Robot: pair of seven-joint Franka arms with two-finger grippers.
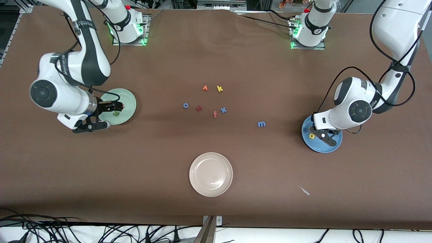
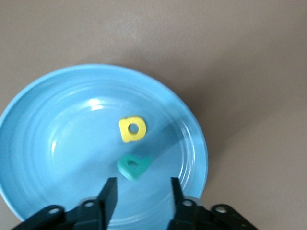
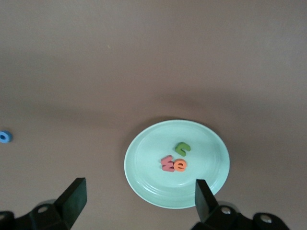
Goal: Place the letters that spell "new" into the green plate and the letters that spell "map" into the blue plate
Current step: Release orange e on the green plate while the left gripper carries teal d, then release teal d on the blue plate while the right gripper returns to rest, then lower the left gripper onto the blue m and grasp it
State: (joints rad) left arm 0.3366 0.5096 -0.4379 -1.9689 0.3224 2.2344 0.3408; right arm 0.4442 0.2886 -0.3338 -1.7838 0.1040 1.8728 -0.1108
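Observation:
The blue plate (image 1: 320,146) lies toward the left arm's end of the table, and my left gripper (image 2: 142,191) hangs low over it, open and holding nothing. A yellow "a" (image 2: 132,129) and a teal "p" (image 2: 134,166) lie in the plate, the "p" just off the fingertips. The blue "m" (image 1: 261,124) rests on the table beside this plate, toward the middle. My right gripper (image 3: 140,191) stands wide open above the green plate (image 3: 206,179) at the right arm's end. In that plate are the olive "n" (image 3: 182,148), pink "w" (image 3: 168,164) and orange "e" (image 3: 180,165).
Loose letters sit mid-table: an orange pointed one (image 1: 205,88), yellow "k" (image 1: 219,88), blue "o" (image 1: 185,105), a dark red one (image 1: 199,108), salmon "f" (image 1: 215,114) and blue "x" (image 1: 223,109). A cream plate (image 1: 211,174) lies nearer the camera, with a small pale scrap (image 1: 304,191) beside it.

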